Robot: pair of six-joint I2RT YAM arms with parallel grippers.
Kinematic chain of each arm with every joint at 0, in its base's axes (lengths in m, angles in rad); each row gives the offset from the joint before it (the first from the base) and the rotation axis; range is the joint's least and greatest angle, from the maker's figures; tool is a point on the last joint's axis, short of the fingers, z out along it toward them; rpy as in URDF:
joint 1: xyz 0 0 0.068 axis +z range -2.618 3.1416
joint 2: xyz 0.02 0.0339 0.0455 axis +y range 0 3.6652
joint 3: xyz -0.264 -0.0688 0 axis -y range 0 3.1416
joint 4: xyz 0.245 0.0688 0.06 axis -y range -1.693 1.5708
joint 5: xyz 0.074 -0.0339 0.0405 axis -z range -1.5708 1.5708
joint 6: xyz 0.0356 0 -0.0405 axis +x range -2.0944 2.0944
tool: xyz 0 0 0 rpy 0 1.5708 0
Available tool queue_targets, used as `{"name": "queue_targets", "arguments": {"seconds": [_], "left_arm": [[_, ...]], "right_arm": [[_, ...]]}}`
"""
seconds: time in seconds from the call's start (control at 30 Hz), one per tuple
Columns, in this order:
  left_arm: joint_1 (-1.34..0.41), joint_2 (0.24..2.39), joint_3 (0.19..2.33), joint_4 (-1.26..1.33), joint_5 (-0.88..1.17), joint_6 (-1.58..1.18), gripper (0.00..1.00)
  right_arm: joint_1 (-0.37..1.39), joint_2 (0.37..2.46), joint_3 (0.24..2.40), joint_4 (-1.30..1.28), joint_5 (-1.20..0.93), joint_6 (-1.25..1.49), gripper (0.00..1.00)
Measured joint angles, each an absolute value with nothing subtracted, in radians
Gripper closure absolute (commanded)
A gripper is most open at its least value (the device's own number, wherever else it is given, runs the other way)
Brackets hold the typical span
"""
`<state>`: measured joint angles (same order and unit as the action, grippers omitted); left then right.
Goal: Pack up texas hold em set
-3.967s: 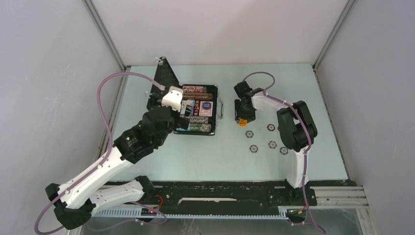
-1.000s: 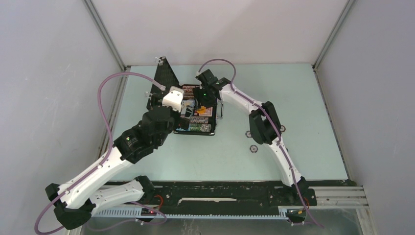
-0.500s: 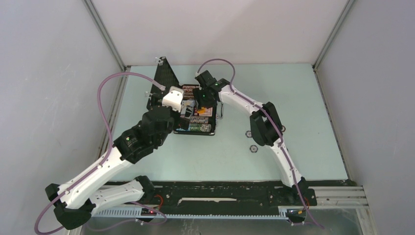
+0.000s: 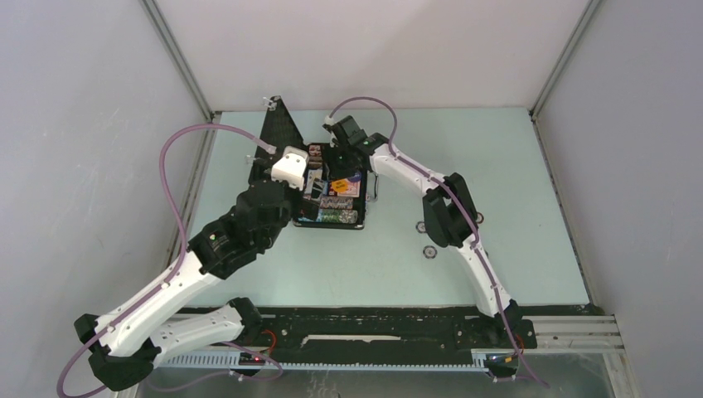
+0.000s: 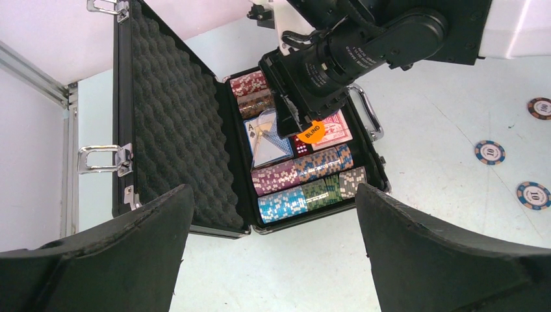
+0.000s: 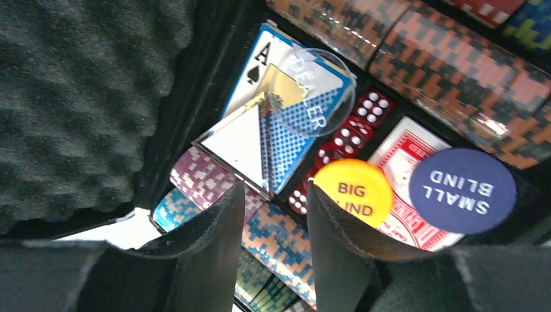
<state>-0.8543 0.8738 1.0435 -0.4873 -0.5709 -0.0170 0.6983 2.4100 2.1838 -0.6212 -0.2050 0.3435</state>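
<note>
The black case of the texas hold em set lies open, its foam lid raised at the left. Inside are rows of multicoloured chips, a red-backed deck, red dice and a blue-backed deck under a clear dealer button. The orange BIG BLIND button and the blue SMALL BLIND button rest on the red deck. My right gripper hovers over the case, open, its jaws narrowly apart and holding nothing. My left gripper hangs wide open above the table at the case's near edge.
Three loose dark chips lie on the table right of the case. The case's silver handle sticks out on its right side. Grey walls close in the table on three sides.
The right gripper has let go of the orange button, which now lies on the red deck, and has drawn back toward the far edge with its jaws narrower. The left arm has barely moved.
</note>
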Motion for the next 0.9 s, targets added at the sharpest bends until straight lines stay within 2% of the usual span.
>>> {"name": "queue_targets", "arguments": {"seconds": [0.3,0.9], "left_arm": [[-0.854,0.873,1.044,-0.487,-0.569,-0.017,0.00],[-0.854,0.873,1.044,-0.487,-0.569,-0.017,0.00]], "right_arm": [[0.702,2.498,2.258,-0.602,-0.276,0.369,0.52],[0.702,2.506,2.266,-0.650,-0.218,0.373,0.52]]}}
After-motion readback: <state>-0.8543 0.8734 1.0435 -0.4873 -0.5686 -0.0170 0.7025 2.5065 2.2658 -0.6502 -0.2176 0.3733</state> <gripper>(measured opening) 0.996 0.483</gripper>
